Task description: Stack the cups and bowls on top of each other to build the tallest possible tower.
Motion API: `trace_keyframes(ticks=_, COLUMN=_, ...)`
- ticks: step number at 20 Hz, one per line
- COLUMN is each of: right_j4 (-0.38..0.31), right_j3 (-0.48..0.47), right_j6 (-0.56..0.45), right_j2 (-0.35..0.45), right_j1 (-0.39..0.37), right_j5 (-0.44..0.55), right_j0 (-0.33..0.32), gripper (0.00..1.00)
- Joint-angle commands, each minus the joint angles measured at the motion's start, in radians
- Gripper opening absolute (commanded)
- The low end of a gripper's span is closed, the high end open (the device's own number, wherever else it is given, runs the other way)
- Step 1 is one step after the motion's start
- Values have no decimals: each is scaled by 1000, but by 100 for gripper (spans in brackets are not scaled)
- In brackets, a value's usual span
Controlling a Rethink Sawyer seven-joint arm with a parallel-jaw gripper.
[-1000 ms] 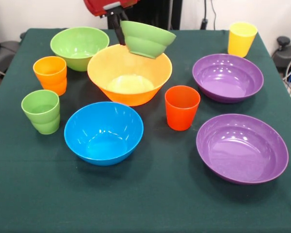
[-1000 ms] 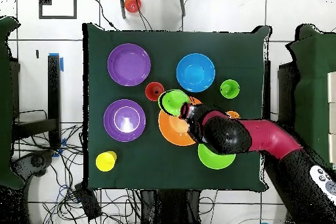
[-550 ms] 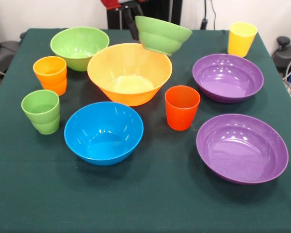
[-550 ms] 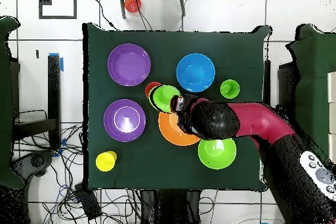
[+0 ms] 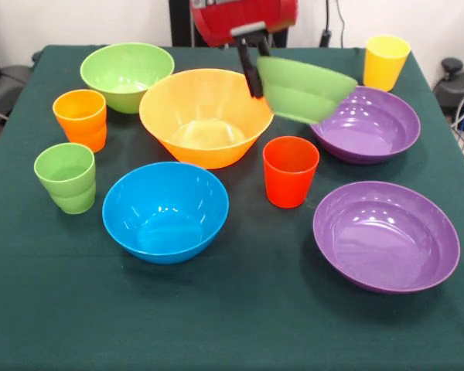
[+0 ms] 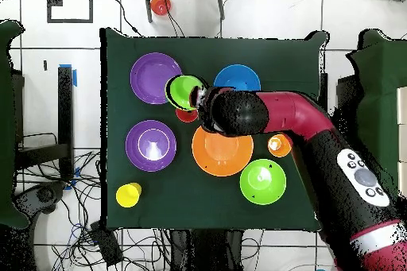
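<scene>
Bowl first: the small light-green bowl hangs in the air, tilted, its rim pinched by the gripper, whose black fingers are closed on the bowl's edge. In the front view it floats between the large orange bowl and the far purple bowl, above and just behind the red cup; in the overhead view it partly covers that cup. The orange bowl sits near the middle of the green-clothed table, with nothing inside it. Beside it toward the table's far left corner in the front view stands the medium light-green bowl. The blue bowl rests in front of the orange one, well apart from the near purple bowl by the right edge. The orange cup and the light-green cup stand upright along the left edge, one behind the other, not touching. The yellow cup stands upright at the far right corner. The red arm reaches over the blue bowl's edge in the overhead view.
</scene>
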Motion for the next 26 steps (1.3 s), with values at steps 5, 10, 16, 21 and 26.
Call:
trace_keyframes(ticks=5, right_j4=-18, right_j3=-247, right_j6=-88, right_j2=-87, right_j1=221, right_j5=106, right_j0=28, gripper=0)
trace_keyframes(ticks=10, right_j4=-39, right_j3=-310, right_j6=-109, right_j2=-103, right_j1=258, right_j5=141, right_j0=42, gripper=0)
trace_keyframes(ticks=16, right_j4=-69, right_j3=-313, right_j6=-126, right_j2=-110, right_j1=268, right_j5=110, right_j0=43, gripper=0)
trace_keyframes(ticks=21, right_j4=-105, right_j3=-346, right_j6=-110, right_j2=-176, right_j1=267, right_j5=170, right_j0=90, gripper=0)
trace_keyframes(ticks=26, right_j4=-108, right_j3=-332, right_j6=-96, right_j2=-202, right_j1=258, right_j5=189, right_j0=107, gripper=0)
